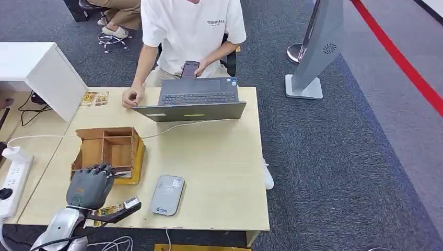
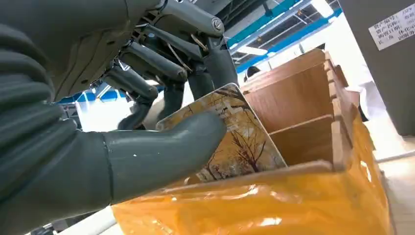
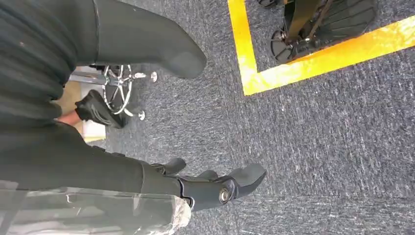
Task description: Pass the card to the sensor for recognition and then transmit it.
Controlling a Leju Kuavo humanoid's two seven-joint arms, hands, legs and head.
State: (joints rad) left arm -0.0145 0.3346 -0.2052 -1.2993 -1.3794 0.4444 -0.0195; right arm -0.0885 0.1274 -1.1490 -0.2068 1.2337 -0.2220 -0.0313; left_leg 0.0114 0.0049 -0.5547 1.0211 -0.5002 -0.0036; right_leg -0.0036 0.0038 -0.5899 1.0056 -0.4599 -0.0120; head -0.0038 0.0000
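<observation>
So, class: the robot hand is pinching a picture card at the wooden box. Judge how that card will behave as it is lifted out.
The card probably stays stiff: it stands flat and unbent between the left robot hand's thumb and fingers. It looks thin, so likely light. Its glossy printed face may slip in a pinch, and the wooden box divider beside it could catch an edge.

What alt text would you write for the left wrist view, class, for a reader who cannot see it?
The robot's left hand pinches a tree-printed card between its thumb and fingers at the near edge of a wooden divided box. The box's near side is wrapped in shiny yellow tape.
</observation>
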